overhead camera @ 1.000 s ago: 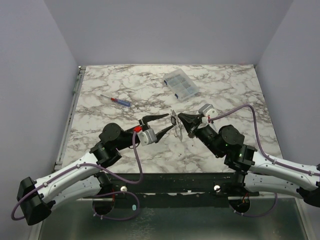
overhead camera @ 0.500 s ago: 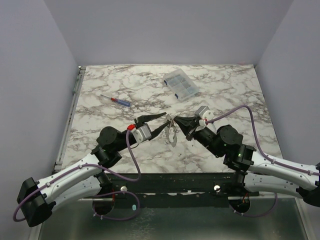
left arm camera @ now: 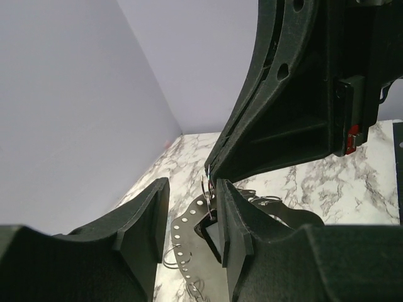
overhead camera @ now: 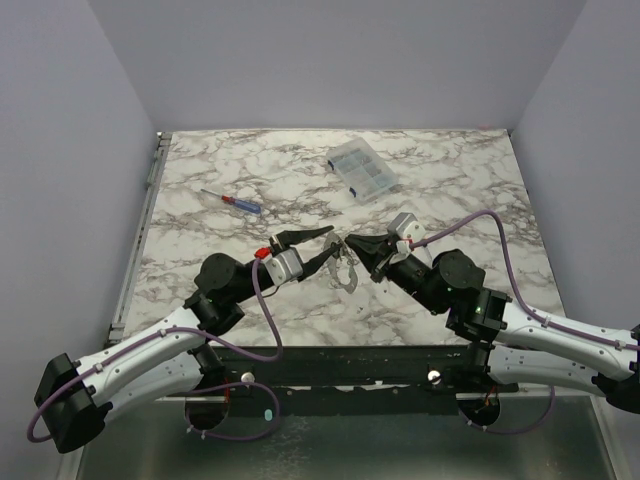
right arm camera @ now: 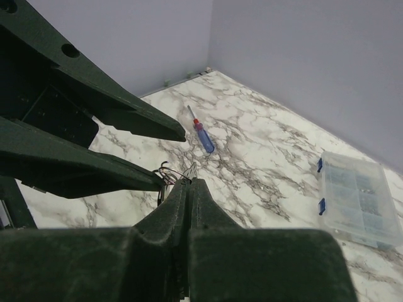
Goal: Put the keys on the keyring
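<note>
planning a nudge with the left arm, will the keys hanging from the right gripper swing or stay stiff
Likely floppy: the keys dangle in a loose cluster from the right gripper, so a push probably swings them. They look like thin bare metal, so they may slip in a pinch.

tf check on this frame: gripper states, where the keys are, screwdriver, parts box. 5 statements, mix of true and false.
1. The right gripper is shut, with the keys bunched at its tip. True.
2. The left gripper is clamped fully shut. False: its jaws stand apart, right beside the keys.
3. The screwdriver lies on the table, left of the clear box in the top view. True.
4. The clear box is held by the left gripper. False: it sits on the table, apart from both grippers.
5. The screwdriver handle is yellow. False: it is red and blue.
</note>
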`<move>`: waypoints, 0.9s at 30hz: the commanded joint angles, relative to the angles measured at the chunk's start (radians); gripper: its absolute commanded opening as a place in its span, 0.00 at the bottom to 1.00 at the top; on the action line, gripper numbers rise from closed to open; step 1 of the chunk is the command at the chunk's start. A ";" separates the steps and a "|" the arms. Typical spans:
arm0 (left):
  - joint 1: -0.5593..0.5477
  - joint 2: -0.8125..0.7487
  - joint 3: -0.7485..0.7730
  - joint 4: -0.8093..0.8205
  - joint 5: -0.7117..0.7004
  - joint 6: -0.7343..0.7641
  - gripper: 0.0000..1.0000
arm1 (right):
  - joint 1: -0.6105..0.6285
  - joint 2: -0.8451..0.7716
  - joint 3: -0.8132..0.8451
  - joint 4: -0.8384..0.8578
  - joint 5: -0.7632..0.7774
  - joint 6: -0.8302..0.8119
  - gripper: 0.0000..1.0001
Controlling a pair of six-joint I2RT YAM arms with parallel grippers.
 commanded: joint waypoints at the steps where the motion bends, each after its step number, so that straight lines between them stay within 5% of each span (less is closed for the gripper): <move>1: 0.006 0.008 -0.004 0.026 0.014 -0.021 0.40 | -0.002 -0.006 0.037 0.006 -0.048 -0.007 0.01; 16: 0.008 0.021 -0.004 0.026 0.029 -0.027 0.24 | -0.001 -0.014 0.045 0.013 -0.057 0.002 0.01; 20: 0.008 0.026 -0.001 0.026 0.029 -0.032 0.00 | 0.000 -0.015 0.049 0.019 -0.063 0.005 0.01; 27: 0.024 0.052 0.029 -0.005 0.075 -0.037 0.00 | -0.001 -0.006 0.052 -0.021 -0.119 0.008 0.01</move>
